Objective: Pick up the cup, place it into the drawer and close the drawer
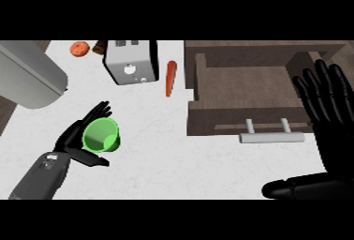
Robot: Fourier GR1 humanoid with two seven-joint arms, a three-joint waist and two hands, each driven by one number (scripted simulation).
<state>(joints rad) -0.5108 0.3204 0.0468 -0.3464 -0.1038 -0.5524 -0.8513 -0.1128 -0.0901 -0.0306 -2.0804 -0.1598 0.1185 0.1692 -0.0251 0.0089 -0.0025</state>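
A bright green cup sits at my left hand at the lower left, its open mouth facing the view. The hand's fingers reach up behind the cup and its thumb lies below it, not closed round it. The cup is over the white counter, left of the drawer. The brown wooden drawer stands pulled open at the upper right, its inside bare, with a grey bar handle on its front. My right hand is open at the right edge, fingers straight up, beside the drawer's right wall.
A silver toaster stands at the back centre with a carrot to its right. An orange fruit lies at the back left. A large grey rounded appliance fills the left edge.
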